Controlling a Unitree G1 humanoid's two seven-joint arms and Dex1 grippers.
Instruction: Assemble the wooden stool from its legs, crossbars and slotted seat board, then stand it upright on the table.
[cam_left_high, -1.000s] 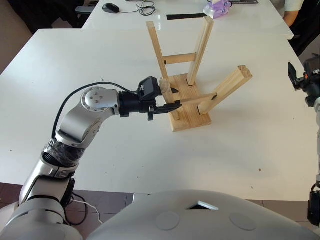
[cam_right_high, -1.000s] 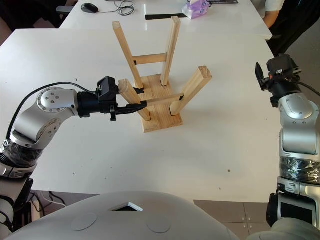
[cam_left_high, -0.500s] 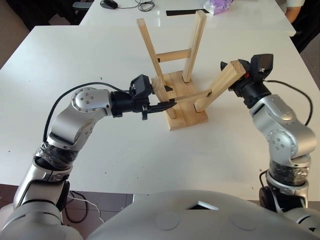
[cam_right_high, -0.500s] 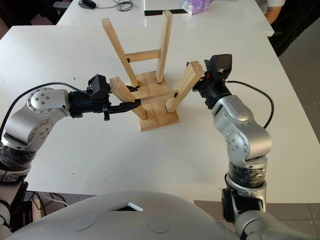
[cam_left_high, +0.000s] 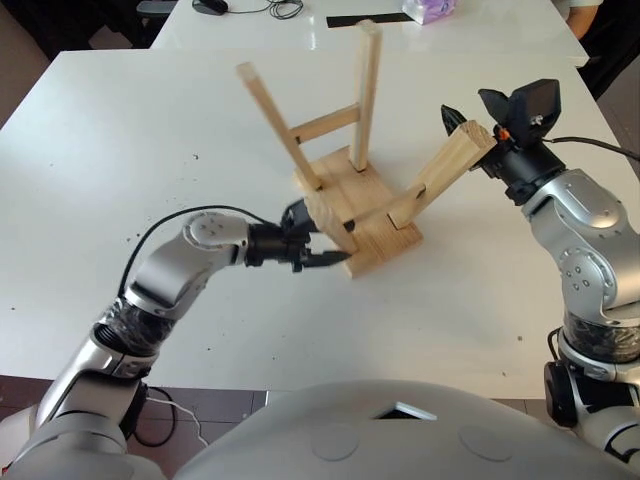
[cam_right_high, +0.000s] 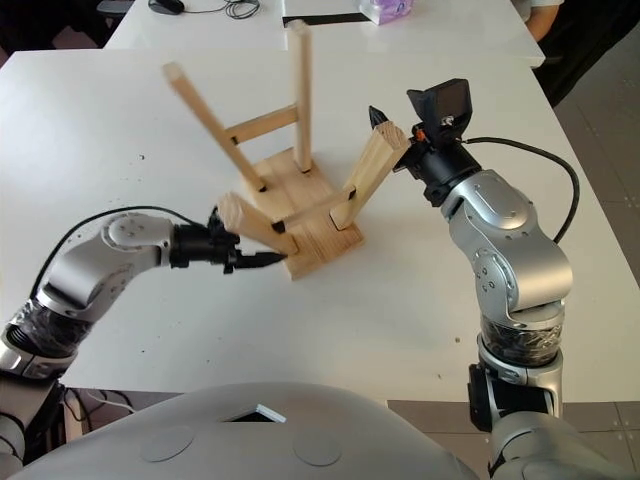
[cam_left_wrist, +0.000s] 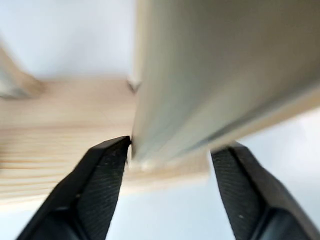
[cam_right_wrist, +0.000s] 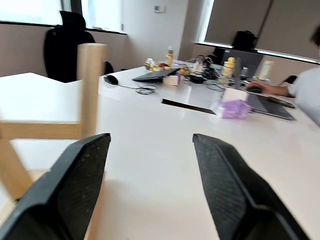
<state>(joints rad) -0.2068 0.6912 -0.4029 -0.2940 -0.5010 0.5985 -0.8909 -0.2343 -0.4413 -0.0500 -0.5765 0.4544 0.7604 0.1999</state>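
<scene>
Left eye view: the left gripper (cam_left_high: 328, 257) reaches in low, its fingers (cam_left_wrist: 100, 185) apart around the near leg (cam_left_high: 322, 212), just above where that leg meets the seat board (cam_left_high: 388, 240). The stool (cam_left_high: 350, 190) sits upside down near the middle of the table (cam_left_high: 120, 150), well in from every edge. Whether the board lies flat or is tipped, I cannot tell. The two back legs (cam_left_high: 367, 95) point up, joined by a crossbar (cam_left_high: 325, 125). On the right, the leaning leg (cam_left_high: 445, 175) slants outward instead of standing square. The right gripper (cam_left_high: 468, 118) sits at its top end, fingers (cam_right_wrist: 75, 175) spread wide and holding nothing.

The wood looks light and stiff, and the joints are probably only pushed together, so they may pull apart under a sideways load. The smooth legs could slip between hard fingers. Low down, close to the board, seems the safest hold. Gripping a leg by its tip would lever the joint, so the slanting leg likely wants a gentle push at its end, not a pull.
</scene>
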